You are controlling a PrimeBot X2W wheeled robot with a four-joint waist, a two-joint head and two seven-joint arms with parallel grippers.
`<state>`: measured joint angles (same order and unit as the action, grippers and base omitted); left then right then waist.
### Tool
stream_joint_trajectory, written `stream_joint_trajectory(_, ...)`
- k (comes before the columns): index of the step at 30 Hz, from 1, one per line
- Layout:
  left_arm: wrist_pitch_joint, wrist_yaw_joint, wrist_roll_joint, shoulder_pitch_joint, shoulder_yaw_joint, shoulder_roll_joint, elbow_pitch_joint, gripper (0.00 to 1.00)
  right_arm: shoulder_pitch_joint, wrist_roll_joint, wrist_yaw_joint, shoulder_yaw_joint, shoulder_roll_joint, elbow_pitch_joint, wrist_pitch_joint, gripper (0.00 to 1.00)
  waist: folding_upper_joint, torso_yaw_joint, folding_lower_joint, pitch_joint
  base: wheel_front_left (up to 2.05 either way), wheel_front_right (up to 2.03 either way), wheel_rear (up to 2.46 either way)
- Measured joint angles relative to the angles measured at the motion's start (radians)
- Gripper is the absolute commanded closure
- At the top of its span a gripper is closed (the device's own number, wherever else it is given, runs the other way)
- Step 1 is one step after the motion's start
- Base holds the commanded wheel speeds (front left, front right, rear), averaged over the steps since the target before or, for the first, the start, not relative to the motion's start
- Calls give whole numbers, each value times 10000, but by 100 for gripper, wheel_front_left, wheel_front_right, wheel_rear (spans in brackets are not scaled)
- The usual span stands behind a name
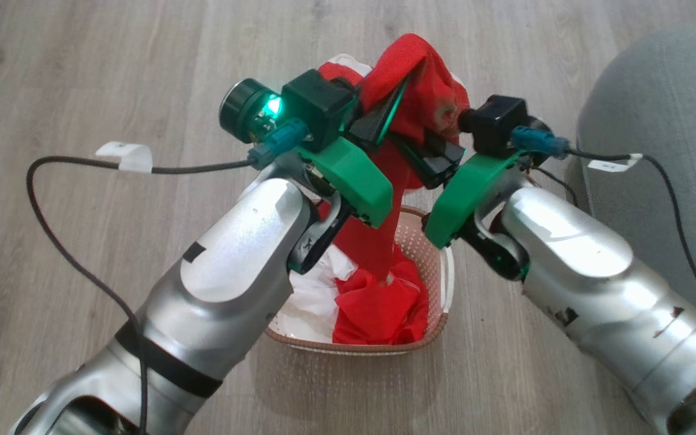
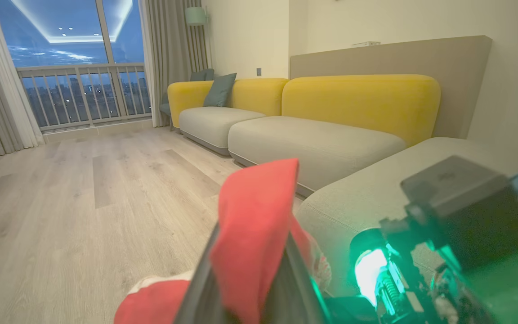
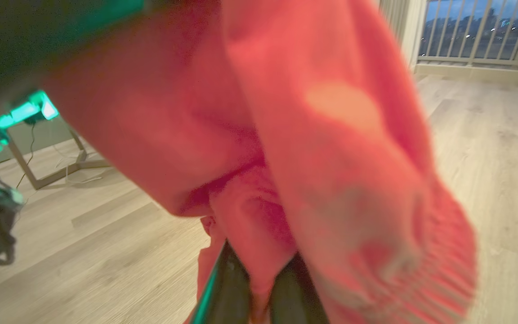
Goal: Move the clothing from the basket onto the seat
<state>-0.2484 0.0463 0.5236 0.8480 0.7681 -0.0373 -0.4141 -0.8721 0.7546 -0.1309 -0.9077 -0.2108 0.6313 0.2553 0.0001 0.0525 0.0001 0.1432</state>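
Observation:
A bright red garment [image 1: 426, 84] hangs lifted above the cream basket [image 1: 438, 254], one strip of it trailing down into the basket. My left gripper [image 1: 393, 106] is shut on its upper fold, and the red cloth [image 2: 254, 234] shows pinched between the dark fingers. My right gripper [image 1: 438, 157] is shut on the same garment [image 3: 286, 157], the cloth bunched between its fingers [image 3: 286, 292]. More red clothing [image 1: 384, 308] and a white piece [image 1: 312, 296] lie in the basket. The grey-green seat [image 1: 668, 151] stands at the right, its cushion [image 2: 367, 198] close behind my hands.
Wood floor [image 1: 82, 72] surrounds the basket. Black cables [image 1: 52, 241] loop off both wrists. Yellow-backed sofa sections [image 2: 322, 135] run along the wall, a balcony window [image 2: 70, 58] lies beyond, and a metal-legged stand [image 3: 47, 166] sits on the floor.

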Motion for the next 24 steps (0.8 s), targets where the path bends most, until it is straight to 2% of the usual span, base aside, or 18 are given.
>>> stream_joint_trajectory(7,-8,-174,-77,-171,-226,-186,-345,0,343,-533,0,1034,-380,-888,0,100,0,-608,0,110,0,0,0)
stream_joint_trajectory(16,-38,-437,-481,-594,-704,-464,-443,0,1086,-1022,0,2048,-502,-1699,0,100,0,-1740,0,141,0,0,0)
stream_joint_trajectory(24,-38,-642,-853,-1286,-1308,-612,-447,0,1651,-1319,0,2619,-558,-2234,0,100,0,-3258,0,67,0,0,0)
